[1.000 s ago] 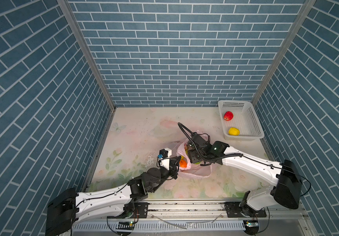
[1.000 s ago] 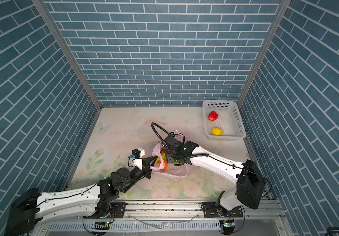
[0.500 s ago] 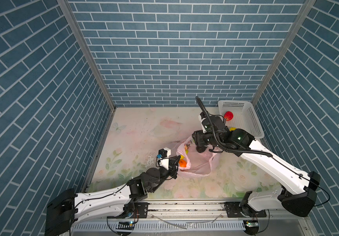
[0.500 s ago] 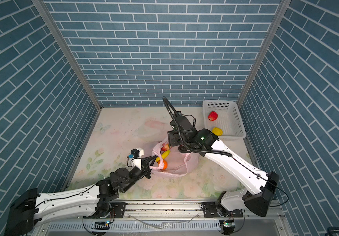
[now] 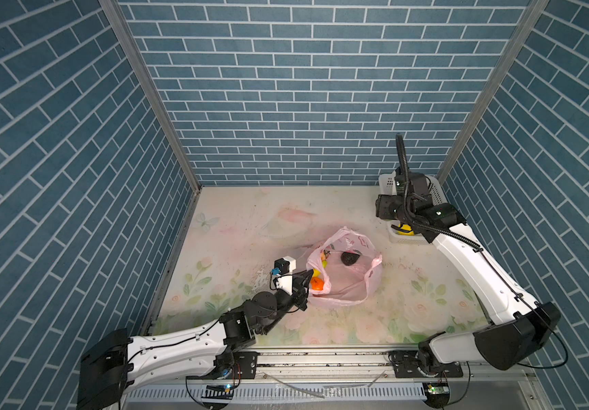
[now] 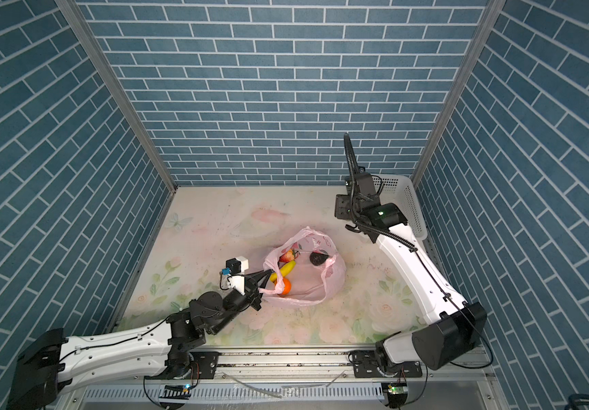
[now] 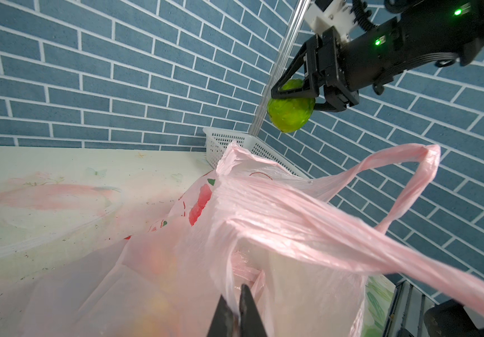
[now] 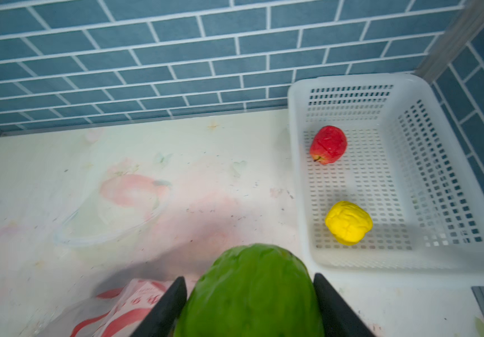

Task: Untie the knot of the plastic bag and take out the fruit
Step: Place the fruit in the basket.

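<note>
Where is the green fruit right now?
In the left wrist view the green fruit hangs in the air, gripped by the right gripper, close to the white basket in the far right corner.

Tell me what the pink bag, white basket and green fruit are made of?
The pink bag: thin plastic film, see-through, crinkly. The white basket: probably stiff moulded plastic, smooth, rows of holes. The green fruit: maybe toy plastic or foam, dimpled, faintly shiny.

white basket [image 8: 439, 181], floral tabletop [image 5: 250, 220], brick walls [image 5: 303, 88]

light: bright, even | shadows: soft | blur: wrist-view foregrounds | edges: bowed
</note>
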You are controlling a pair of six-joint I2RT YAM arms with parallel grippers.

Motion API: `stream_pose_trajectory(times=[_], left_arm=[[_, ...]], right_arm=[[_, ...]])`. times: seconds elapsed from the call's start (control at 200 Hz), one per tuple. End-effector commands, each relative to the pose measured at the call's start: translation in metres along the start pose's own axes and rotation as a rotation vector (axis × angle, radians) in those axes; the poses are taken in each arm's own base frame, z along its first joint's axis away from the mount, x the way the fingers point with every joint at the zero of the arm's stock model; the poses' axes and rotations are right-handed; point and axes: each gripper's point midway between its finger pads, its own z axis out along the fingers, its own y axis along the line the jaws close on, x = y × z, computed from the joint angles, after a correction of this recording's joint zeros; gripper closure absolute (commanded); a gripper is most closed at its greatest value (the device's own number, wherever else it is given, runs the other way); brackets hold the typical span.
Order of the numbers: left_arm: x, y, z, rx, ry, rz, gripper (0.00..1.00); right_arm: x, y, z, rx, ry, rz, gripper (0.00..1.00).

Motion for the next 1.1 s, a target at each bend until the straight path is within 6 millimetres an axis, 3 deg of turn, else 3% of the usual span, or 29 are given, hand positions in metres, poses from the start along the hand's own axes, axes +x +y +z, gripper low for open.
stream_pose_trajectory(times=[0.0, 0.29, 0.495, 0.625, 0.735, 0.895, 1.095], left_arm=[[-0.003, 0.001, -0.001, -0.001, -0.007, 0.011, 0.91], [-0.003, 0.002, -0.003, -0.005, -0.002, 0.016, 0.91], [-0.003, 0.004, -0.004, -0.018, 0.008, 0.023, 0.91], [-0.001, 0.005, -0.004, -0.026, 0.016, 0.024, 0.91], [0.000, 0.006, -0.004, -0.031, 0.021, 0.025, 0.91], [-0.002, 0.005, -0.003, -0.028, 0.019, 0.024, 0.91], [-0.002, 0.005, -0.003, -0.029, 0.017, 0.023, 0.91]], right_arm=[[-0.007, -0.035, 0.033, 0.053, 0.001, 0.008, 0.53], [0.005, -0.130, 0.130, 0.197, 0.095, 0.107, 0.53], [0.017, -0.173, 0.169, 0.283, 0.159, 0.125, 0.52], [0.027, -0.194, 0.180, 0.324, 0.200, 0.147, 0.49], [0.037, -0.203, 0.184, 0.341, 0.225, 0.156, 0.38], [0.047, -0.204, 0.185, 0.345, 0.250, 0.157, 0.24], [0.050, -0.204, 0.179, 0.348, 0.254, 0.161, 0.20]])
